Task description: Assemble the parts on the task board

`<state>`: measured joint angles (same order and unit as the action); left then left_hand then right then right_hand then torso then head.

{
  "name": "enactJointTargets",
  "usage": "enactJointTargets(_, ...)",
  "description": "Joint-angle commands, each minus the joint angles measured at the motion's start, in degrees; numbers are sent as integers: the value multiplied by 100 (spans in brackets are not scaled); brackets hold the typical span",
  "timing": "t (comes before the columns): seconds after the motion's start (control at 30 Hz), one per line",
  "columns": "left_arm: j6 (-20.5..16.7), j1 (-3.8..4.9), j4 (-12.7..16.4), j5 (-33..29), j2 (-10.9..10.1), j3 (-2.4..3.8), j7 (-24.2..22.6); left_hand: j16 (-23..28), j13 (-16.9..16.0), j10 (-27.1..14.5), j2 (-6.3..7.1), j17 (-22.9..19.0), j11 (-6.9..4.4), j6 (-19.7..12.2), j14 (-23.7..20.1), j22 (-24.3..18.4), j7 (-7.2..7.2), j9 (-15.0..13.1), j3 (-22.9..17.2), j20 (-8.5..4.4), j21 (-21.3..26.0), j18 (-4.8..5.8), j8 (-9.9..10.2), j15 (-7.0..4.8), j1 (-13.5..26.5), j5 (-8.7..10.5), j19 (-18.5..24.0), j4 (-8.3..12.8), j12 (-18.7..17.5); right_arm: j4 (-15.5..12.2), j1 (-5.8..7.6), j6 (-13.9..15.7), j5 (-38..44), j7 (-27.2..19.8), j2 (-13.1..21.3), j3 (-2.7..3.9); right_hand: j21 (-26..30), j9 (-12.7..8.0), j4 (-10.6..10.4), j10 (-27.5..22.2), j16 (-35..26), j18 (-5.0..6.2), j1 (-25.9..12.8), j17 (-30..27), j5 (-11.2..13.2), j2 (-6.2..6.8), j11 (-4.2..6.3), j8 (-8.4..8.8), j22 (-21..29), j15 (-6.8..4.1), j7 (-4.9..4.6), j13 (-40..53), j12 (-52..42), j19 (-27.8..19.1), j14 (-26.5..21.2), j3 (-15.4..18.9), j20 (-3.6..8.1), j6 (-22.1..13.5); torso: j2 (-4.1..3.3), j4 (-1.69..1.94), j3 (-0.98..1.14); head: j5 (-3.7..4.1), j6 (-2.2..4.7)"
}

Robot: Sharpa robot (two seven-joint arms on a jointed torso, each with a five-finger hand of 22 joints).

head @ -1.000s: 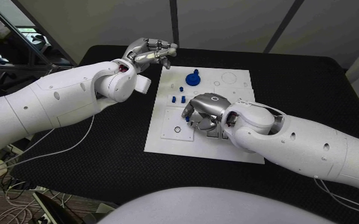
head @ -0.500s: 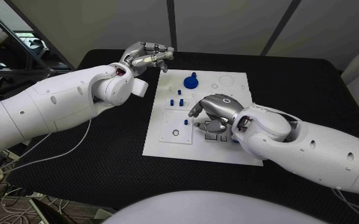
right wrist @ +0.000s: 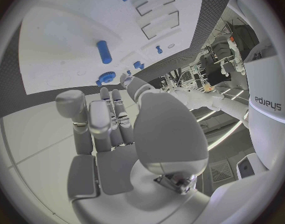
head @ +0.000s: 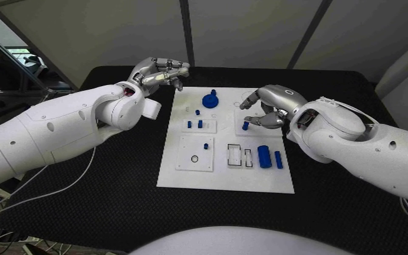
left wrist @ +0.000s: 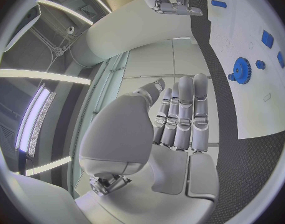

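The word "sharpa" stands on the right arm [right wrist: 266, 102], seen sideways

My right silver hand [right wrist: 111, 134] rises in front of me with its fingers [right wrist: 120, 122] partly bent, close together and holding nothing; the thumb [right wrist: 74, 107] stands a little apart. Beyond the fingertips lies the flat white task board [right wrist: 61, 45] on the black table [right wrist: 207, 0]. A small blue cylindrical peg [right wrist: 104, 52] stands on the board. Near my fingertips sits a blue toothed gear [right wrist: 106, 77], with smaller blue pieces [right wrist: 139, 64] just beside it. Two rectangular recesses [right wrist: 161, 25] mark the board further off.
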<state>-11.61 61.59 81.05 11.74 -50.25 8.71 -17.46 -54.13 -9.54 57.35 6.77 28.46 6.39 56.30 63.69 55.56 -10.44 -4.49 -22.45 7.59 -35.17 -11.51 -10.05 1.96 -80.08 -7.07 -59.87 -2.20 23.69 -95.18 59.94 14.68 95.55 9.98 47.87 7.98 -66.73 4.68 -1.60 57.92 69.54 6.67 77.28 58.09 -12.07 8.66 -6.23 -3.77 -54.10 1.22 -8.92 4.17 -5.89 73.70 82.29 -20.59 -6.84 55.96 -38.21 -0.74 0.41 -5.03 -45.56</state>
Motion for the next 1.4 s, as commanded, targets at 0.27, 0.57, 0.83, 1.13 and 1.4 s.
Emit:
enactJointTargets(0.27, 92, 10, -15, -21, 38, 3, -7, 27, -6, -49, -45, -9, 3, -54, -38, -6, 3, 6, 23, 23, 22, 106, -18, 14, 26, -27, 16, 4, 14, 123, 16, -987, -187, -51, -9, 29, 0, -12, -10, -139, -6, 56, 19, -45, 73, 57, 0, 2, 19, -17, 16, -19, -81, 24, 56, 186, -5, -59, -6, 0, 7, 4, -8)
enactJointTargets(0.57, 98, 10, -27, -21, 39, 2, -4, 27, -6, -49, -45, -9, 3, -54, -38, -6, 3, 6, 23, 23, 22, 106, -18, 14, 26, -27, 16, 4, 14, 300, 14, -1085, -51, -27, -144, 27, 15, -14, -30, -107, -19, 58, 73, -92, 78, -23, 15, -10, 37, -30, 24, -10, -201, 33, 62, 277, 1, -67, -9, 12, 1, 1, -22)
enactJointTargets(0.83, 100, 10, -30, -21, 41, 2, 1, 27, -6, -49, -45, -9, 3, -54, -38, -6, 3, 6, 23, 23, 22, 106, -18, 14, 26, -27, 16, 4, 14, 405, 14, -1110, 61, 14, -245, 24, -150, 21, -62, 256, 113, 14, 167, 49, 47, -184, 87, -75, -192, -76, 24, 22, -460, 203, 189, 238, 40, 125, -10, 9, -1, -7, -38)
enactJointTargets(1.13, 113, 10, -38, -21, 55, 2, 8, 30, -9, -55, -51, -12, 4, -56, -39, -13, 3, 6, 34, 25, 34, 106, -22, 15, 34, -27, 13, -1, 24, 498, 9, -1206, 166, 28, -366, 18, -399, 67, -58, 731, 214, -54, 287, 172, 74, -310, 179, -156, -532, -153, 52, 76, -622, 400, 270, 73, 102, 405, -8, 8, 3, -11, -69)
enactJointTargets(1.4, 126, 10, -37, -21, 57, 2, 15, 30, -9, -55, -51, -12, 4, -56, -39, -13, 3, 6, 34, 25, 34, 106, -22, 15, 34, -27, 13, -1, 24, 575, 7, -1202, 224, 59, -421, 15, -417, 69, -52, 760, 217, -59, 303, 175, 74, -317, 187, -157, -555, -161, 55, 77, -618, 414, 272, 52, 111, 426, -5, 13, -2, -12, -75)
